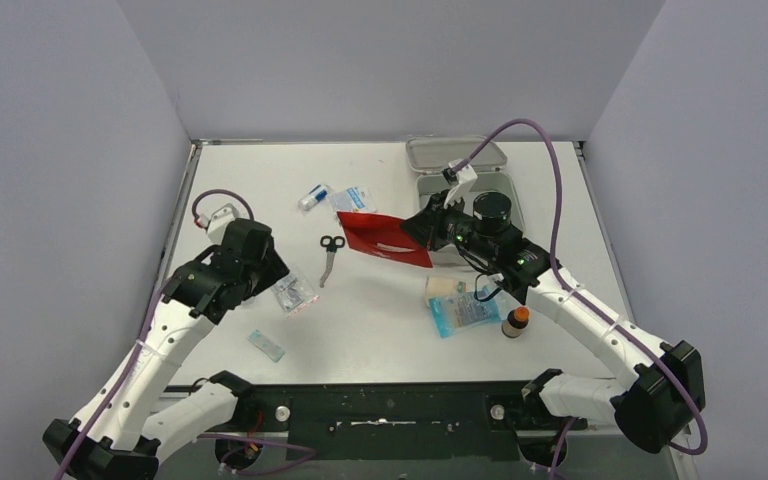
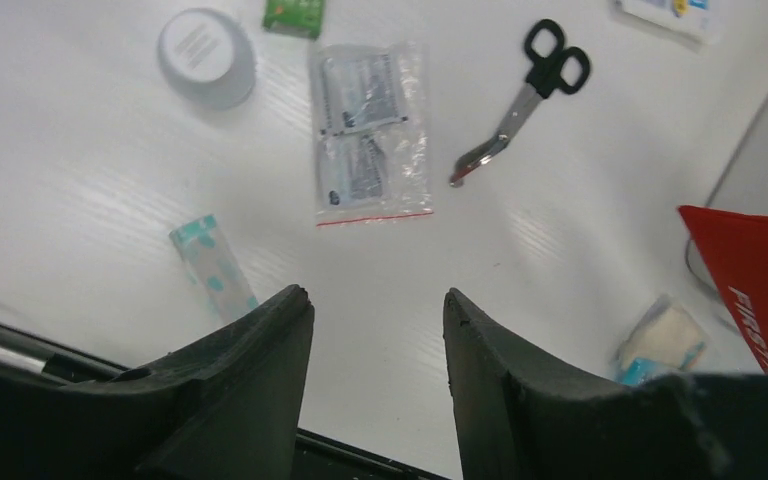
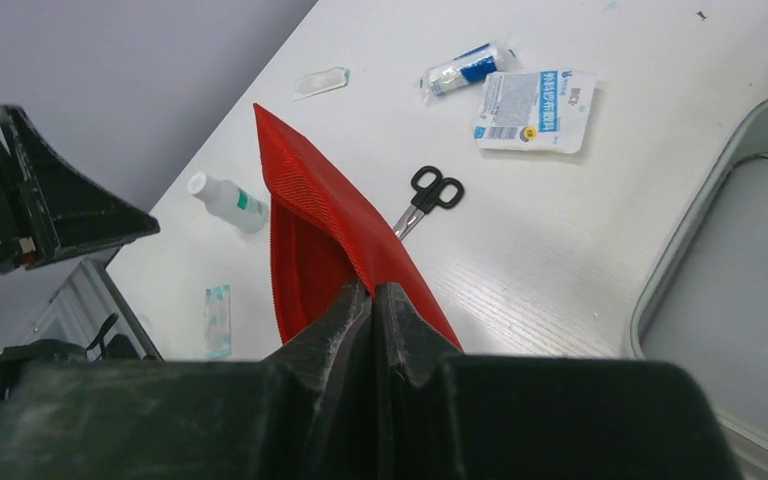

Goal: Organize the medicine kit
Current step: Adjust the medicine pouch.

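White table [image 1: 380, 300] carries loose supplies. Left gripper [image 2: 375, 300]: jaws partly spread, empty; sachets [image 2: 370, 130] and scissors [image 2: 530, 95] lie ahead. Right gripper [image 3: 372, 290]: jaws clamped on red pouch [image 3: 330, 220]; kit [image 3: 750, 320] just right of them, lid open, apparently empty. Packing barely begun.

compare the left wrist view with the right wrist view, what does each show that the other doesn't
Only left wrist: the clear plastic zip bag of sachets and the small green packet. Only right wrist: the blue-and-white roll in clear wrap and the right gripper shut on the flat red fabric pouch. Both: that pouch and the black-handled metal scissors.
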Controlling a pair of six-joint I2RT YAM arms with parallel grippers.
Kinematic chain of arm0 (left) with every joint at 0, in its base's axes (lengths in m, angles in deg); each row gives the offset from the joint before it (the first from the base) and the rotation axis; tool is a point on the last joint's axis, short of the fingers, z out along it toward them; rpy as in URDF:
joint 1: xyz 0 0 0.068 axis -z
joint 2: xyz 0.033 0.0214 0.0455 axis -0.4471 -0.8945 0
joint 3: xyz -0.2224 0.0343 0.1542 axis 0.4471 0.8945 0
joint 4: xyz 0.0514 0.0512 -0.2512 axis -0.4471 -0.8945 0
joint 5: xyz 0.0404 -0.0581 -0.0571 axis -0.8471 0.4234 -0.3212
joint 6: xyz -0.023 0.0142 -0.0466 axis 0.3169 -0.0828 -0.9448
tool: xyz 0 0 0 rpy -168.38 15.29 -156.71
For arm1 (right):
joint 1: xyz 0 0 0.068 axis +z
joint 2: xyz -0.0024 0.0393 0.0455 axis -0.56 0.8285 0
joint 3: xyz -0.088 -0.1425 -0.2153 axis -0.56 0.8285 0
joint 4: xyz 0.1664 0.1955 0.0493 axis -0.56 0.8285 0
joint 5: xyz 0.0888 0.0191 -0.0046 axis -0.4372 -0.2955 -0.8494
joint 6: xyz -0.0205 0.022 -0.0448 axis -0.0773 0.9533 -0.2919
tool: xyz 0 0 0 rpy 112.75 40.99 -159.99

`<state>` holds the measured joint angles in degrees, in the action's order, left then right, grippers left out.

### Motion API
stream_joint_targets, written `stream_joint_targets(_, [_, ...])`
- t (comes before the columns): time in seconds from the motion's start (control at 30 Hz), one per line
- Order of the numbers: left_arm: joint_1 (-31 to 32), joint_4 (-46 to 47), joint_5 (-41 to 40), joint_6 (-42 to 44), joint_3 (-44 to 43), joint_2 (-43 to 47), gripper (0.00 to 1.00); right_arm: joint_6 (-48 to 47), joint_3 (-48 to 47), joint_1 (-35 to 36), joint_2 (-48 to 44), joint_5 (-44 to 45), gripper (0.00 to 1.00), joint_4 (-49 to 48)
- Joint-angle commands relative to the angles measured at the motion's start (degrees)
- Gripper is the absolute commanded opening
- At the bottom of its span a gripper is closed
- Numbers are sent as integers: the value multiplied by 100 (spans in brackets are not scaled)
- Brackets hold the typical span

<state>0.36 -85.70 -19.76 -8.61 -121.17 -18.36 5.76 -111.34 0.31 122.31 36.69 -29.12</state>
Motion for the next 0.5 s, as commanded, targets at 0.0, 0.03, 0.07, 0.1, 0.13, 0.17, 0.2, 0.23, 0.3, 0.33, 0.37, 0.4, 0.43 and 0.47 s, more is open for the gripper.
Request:
stream_joint_targets(0.0, [-20, -1239, -512, -1571, 293, 66, 46, 304, 181, -16, -312, 562, 0, -557])
stream_joint_targets(0.03, [-20, -1252, -496, -1692, 429, 79, 46, 338, 223, -11, -321, 578, 0, -586])
stream_joint_targets(0.07, [-20, -1210, -437, -1738, 560, 83, 46, 345, 239, -10, -331, 595, 0, -598])
stream_joint_targets(0.1, [-20, -1194, -373, -1816, 655, 73, 45, 336, 254, -11, -340, 627, 0, -579])
stream_joint_targets(0.13, [-20, -1215, -336, -1932, 727, 67, 45, 315, 249, -10, -354, 659, 0, -533])
stream_joint_targets(0.17, [-20, -1201, -323, -2033, 825, 70, 45, 281, 237, -9, -362, 703, 0, -473])
stream_joint_targets(0.2, [-20, -1144, -286, -2097, 954, 87, 45, 251, 224, -9, -385, 752, 0, -419])
stream_joint_targets(0.23, [-20, -1080, -208, -2167, 1120, 111, 45, 218, 211, -9, -404, 785, 0, -372])
stream_joint_targets(0.3, [-20, -922, -147, -2283, 1450, 113, 45, 174, 212, -11, -464, 841, 0, -337])
stream_joint_targets(0.33, [-20, -838, -123, -2334, 1626, 97, 45, 153, 216, -12, -490, 854, 0, -336])
stream_joint_targets(0.37, [-20, -742, -132, -2360, 1771, 66, 44, 140, 216, -13, -500, 870, 0, -333])
stream_joint_targets(0.4, [-20, -680, -170, -2384, 1900, 36, 44, 136, 216, -22, -507, 881, 0, -338])
stream_joint_targets(0.43, [-20, -659, -216, -2439, 2001, 9, 44, 133, 209, -19, -505, 890, 0, -320])
stream_joint_targets(0.47, [-22, -643, -252, -2526, 2114, 5, 44, 132, 204, -18, -508, 899, 0, -306])
